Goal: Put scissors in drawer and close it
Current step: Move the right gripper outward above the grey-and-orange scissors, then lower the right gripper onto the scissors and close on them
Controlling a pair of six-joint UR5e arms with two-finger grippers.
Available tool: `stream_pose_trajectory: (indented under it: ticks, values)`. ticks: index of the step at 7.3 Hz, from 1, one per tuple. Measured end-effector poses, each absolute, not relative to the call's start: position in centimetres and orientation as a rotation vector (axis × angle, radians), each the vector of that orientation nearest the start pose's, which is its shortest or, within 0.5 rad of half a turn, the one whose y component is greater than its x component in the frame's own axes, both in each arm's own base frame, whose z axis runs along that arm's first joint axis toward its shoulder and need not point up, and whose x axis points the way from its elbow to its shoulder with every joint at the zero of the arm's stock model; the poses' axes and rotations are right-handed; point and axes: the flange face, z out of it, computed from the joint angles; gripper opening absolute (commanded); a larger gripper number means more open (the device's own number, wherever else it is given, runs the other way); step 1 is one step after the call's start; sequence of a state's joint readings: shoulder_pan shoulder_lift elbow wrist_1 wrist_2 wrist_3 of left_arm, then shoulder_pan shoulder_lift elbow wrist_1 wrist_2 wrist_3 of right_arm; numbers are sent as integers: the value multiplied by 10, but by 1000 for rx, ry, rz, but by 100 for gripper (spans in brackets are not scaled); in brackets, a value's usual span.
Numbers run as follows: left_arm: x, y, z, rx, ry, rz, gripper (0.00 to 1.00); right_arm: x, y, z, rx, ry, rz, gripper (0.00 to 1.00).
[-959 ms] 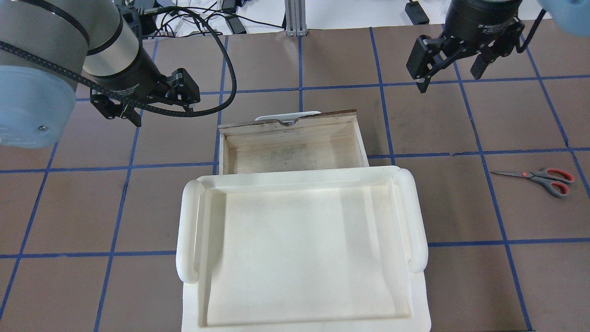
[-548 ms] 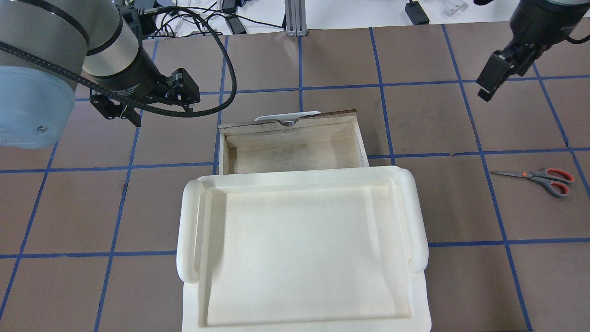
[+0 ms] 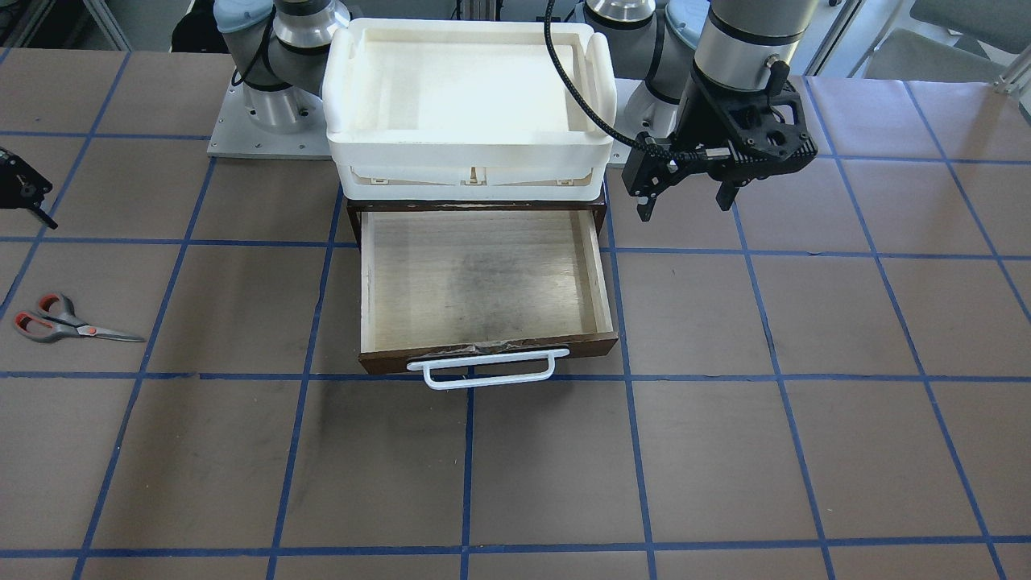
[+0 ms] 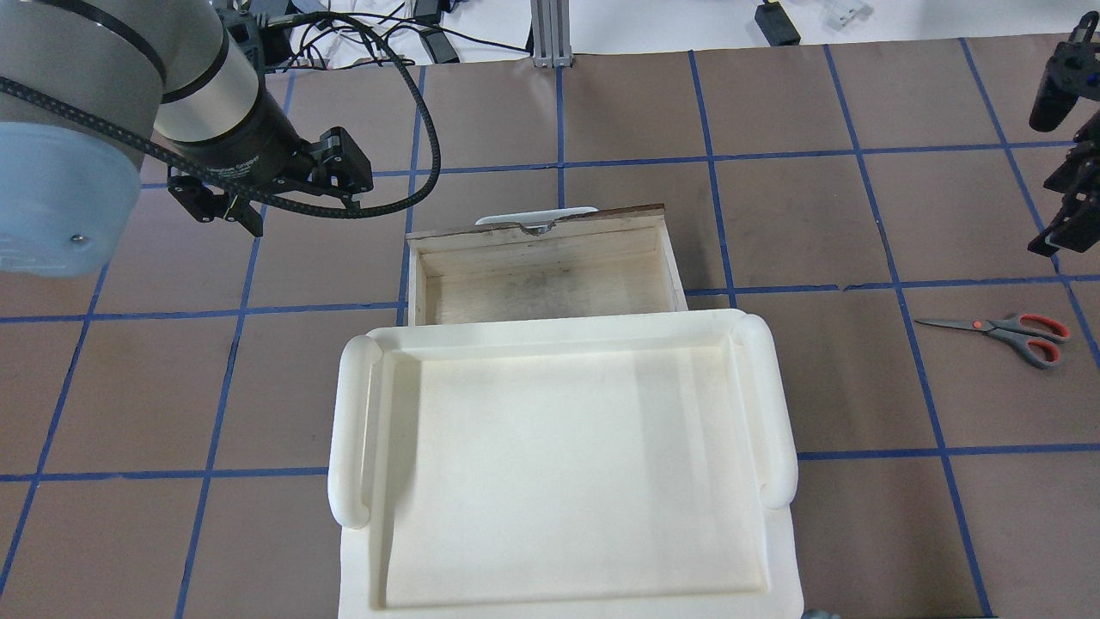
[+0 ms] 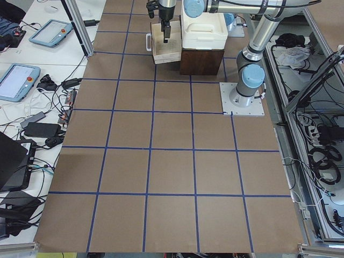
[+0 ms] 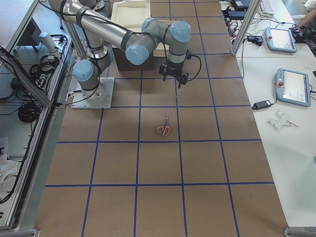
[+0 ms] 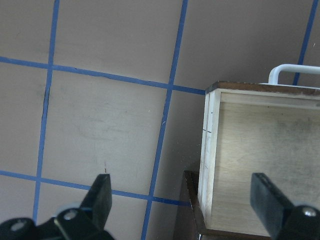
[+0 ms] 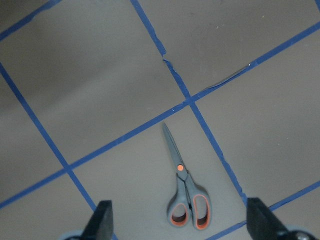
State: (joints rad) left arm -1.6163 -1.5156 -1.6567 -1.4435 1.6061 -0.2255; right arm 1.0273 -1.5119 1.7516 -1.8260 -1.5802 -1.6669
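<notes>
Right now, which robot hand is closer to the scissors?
The right gripper: it hovers open near the scissors, while the left gripper hangs far off beside the open drawer.

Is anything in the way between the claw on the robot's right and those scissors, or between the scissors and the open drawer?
Nothing visible. Only bare table shows between the open right gripper and the scissors, and between the scissors and the open, empty drawer.

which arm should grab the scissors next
Right: the right pincer hangs open close to the scissors; the left pincer is far from them, beside the open drawer.
</notes>
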Motion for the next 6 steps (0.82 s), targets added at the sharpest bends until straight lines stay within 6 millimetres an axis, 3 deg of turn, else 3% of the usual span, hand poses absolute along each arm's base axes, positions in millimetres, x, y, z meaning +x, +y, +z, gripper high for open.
stream_pose_trajectory:
  ticks: [1, 3, 6]
  values:
    - [-151, -471, 485, -282, 3103, -157, 100, -174, -496, 366, -1836, 2587, -48, 100]
    - [-152, -471, 485, -282, 3103, -157, 100, -204, -488, 316, -2046, 2396, -96, 100]
    - [-151, -471, 486, -283, 3102, -157, 100, -213, -482, 250, -2135, 2294, -33, 100]
